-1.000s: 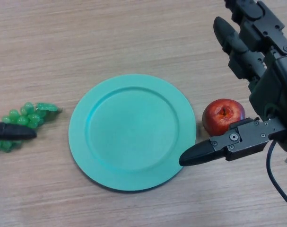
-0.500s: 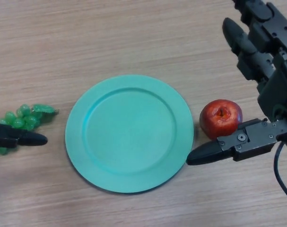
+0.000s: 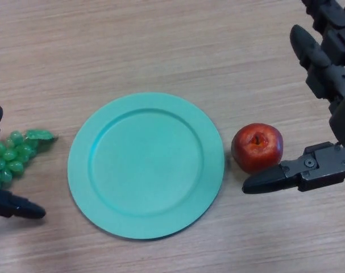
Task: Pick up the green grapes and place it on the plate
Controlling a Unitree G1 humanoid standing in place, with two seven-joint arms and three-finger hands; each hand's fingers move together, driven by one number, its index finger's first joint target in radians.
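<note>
No brand, label or writing can be read on anything in the head view. Counted, there is one plate (image 3: 146,165), one bunch of green grapes (image 3: 12,157), one apple (image 3: 257,147), and two hands.

The plate is round and turquoise, lying flat on the wooden table (image 3: 161,45) a little left of the frame's centre, with nothing on it. The green grapes lie on the table at the left edge of the frame, just beside the plate's left rim but apart from it, with a leafy tip pointing toward the plate. The single berries are too small and crowded to count.

The left hand (image 3: 13,207) shows only in part at the lower left edge: one dark finger lies below the grapes and another tip shows above them at the frame edge, so the fingers stand spread on either side of the bunch with a gap between them. They do not appear to pinch it, and whether they touch it cannot be told.

The red apple sits upright, stem dimple up, just right of the plate and apart from its rim. The right hand (image 3: 325,102) fills the right edge, fingers straight and spread; its thumb points left below the apple, but well above it in height, holding nothing.
</note>
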